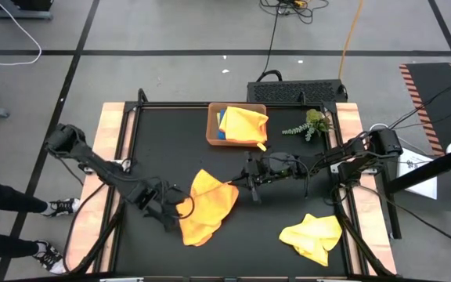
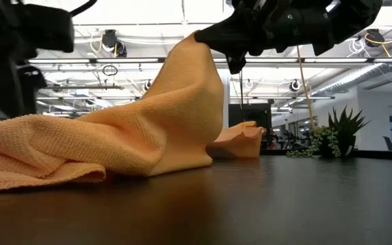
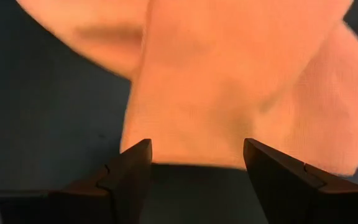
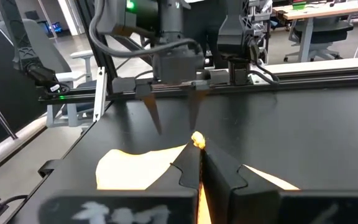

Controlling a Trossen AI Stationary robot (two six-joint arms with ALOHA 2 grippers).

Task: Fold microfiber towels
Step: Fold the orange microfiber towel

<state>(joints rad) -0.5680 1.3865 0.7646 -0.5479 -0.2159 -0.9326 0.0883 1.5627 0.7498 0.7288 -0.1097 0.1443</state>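
An orange microfiber towel point(image 1: 208, 205) lies crumpled in the middle of the black table, with one corner pulled up into a peak point(image 2: 199, 41). My right gripper point(image 1: 239, 186) is shut on that corner. My left gripper point(image 1: 177, 210) stands open at the towel's left edge, pointing steeply down. In the left wrist view its two fingers point(image 3: 132, 174) stand just short of the cloth point(image 3: 229, 93), with nothing between them. A yellow towel point(image 1: 313, 237) lies crumpled near the front right. My right gripper pinches a corner of the orange towel point(image 4: 197, 139) between its two fingers, and only a small tip of cloth shows past them. The fingers come in level from the table's right side. The corner is lifted, the cloth slopes down from it, and the rest lies on the table point(image 2: 60, 153).
A shallow brown tray point(image 1: 212, 125) at the far middle holds a yellow towel point(image 1: 245, 121) over a blue one. A green plant sprig point(image 1: 310, 125) lies to its right. Bare table shows at the near middle and far left.
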